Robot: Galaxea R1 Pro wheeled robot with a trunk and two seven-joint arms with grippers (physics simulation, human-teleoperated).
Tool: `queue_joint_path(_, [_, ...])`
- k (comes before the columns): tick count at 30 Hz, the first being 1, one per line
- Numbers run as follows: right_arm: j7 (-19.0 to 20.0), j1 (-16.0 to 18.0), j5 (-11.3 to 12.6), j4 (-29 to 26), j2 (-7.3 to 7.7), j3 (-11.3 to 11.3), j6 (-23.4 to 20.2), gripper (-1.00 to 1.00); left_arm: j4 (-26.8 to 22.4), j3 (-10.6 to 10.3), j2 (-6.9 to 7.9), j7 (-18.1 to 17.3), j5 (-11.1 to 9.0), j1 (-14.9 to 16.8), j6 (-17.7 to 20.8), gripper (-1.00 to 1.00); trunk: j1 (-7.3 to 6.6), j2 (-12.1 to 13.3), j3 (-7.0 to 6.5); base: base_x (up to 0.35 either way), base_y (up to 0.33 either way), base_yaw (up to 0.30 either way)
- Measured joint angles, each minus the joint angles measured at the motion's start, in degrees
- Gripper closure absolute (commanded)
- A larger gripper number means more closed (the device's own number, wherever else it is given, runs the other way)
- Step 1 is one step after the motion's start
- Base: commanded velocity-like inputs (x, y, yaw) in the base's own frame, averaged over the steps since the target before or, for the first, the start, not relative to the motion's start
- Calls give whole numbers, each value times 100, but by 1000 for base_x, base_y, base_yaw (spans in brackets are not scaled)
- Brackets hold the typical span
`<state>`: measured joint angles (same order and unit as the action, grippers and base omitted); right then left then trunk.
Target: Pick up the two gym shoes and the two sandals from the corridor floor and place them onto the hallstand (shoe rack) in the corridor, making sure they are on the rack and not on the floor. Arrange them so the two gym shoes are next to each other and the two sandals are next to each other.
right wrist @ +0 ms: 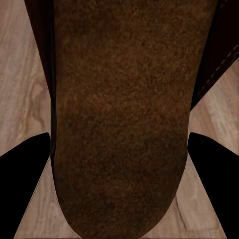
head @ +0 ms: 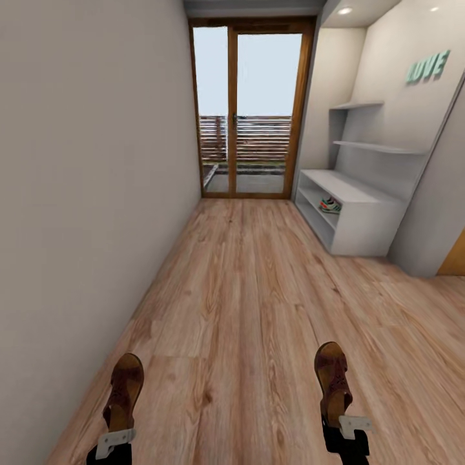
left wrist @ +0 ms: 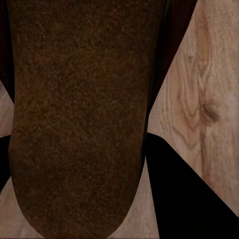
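A long corridor with a wood-plank corridor floor (head: 258,290) leads to a glass door (head: 248,110) at 12 o'clock. The pale grey hallstand (head: 361,194) stands against the right wall at about 1 o'clock, well ahead of the robot. One of the gym shoes (head: 330,206) already sits in its open compartment; the second is not clear from here.

At 7 o'clock the left gripper (head: 115,441) is closed on the heel of the left sandal (head: 124,389), toe pointing forward. At 5 o'clock the right gripper (head: 352,426) is likewise clamped on the right sandal (head: 332,381). Both sandals are carried low and level, apparently so they travel steadily to the rack together. In the wrist views each brown footbed (left wrist: 79,119) (right wrist: 119,119) lies between the dark fingers (left wrist: 189,194) (right wrist: 20,179), above the planks.
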<state>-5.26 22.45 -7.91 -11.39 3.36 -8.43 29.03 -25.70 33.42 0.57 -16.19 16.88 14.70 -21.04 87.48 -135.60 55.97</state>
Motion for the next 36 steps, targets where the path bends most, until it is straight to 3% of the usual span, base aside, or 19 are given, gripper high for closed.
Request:
queue_joint_path(31, [-7,0,9,-18,0,-9,0,100,0,0,8,0,0,0,-8,100,0,0,0,340,0,0])
queue_joint_path(36, [-9,-1,7,-19,1,-6,0,100,3,1,8,0,0,1,-2,100,0,0,0,340,0,-157])
